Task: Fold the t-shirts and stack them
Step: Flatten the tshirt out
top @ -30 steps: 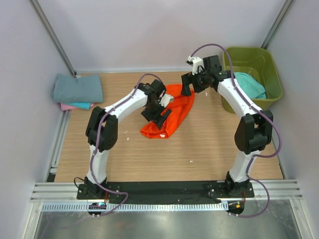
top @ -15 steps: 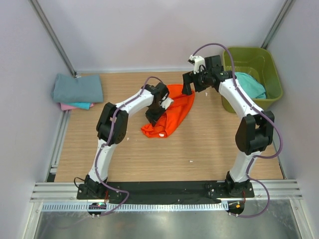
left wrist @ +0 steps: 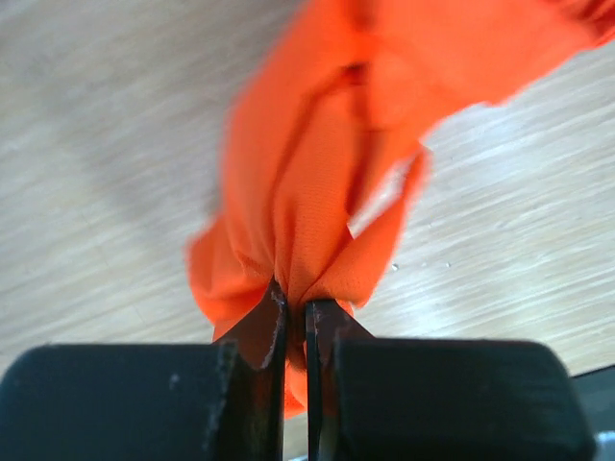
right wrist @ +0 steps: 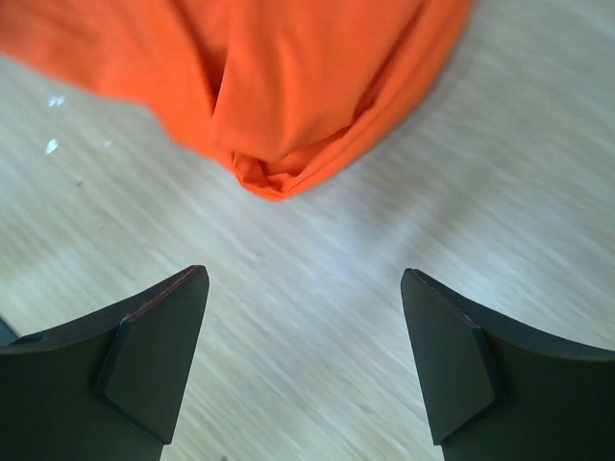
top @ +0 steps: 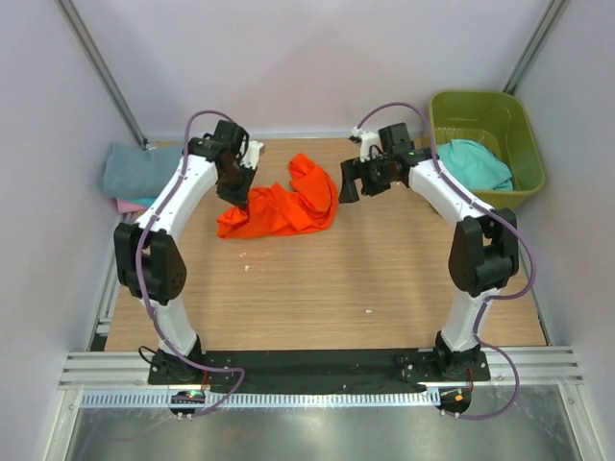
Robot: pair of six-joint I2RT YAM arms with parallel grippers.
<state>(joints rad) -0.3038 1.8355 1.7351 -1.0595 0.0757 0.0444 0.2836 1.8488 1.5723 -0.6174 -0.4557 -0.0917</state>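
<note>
The orange shirt (top: 281,206) lies bunched on the table (top: 365,279), toward the far edge and about midway between the left and right edges, and it is not yet spread flat. The left gripper (top: 238,199) is clamped on a gathered fold at the shirt's left end. Its wrist view shows the fingers (left wrist: 261,331) pinched tight with cloth fanning out beyond them. Holding one end like this looks meant to draw the cloth out straight. The right gripper (top: 347,184) hovers just beside the shirt's right end, jaws wide apart with nothing between them. In its wrist view a rolled edge of the shirt (right wrist: 274,173) sits just ahead of the fingertips, so it seems posed to take that end and pull against the left. Towards the near edge there is open wood for laying the shirt out. The stack (top: 149,171) of folded shirts sits at the far left corner, close to the left arm, and a wide sweep that way could disturb it. The tub (top: 485,104), at the far right corner, holds a teal shirt (top: 478,163), and the right arm passes close to its rim.
</note>
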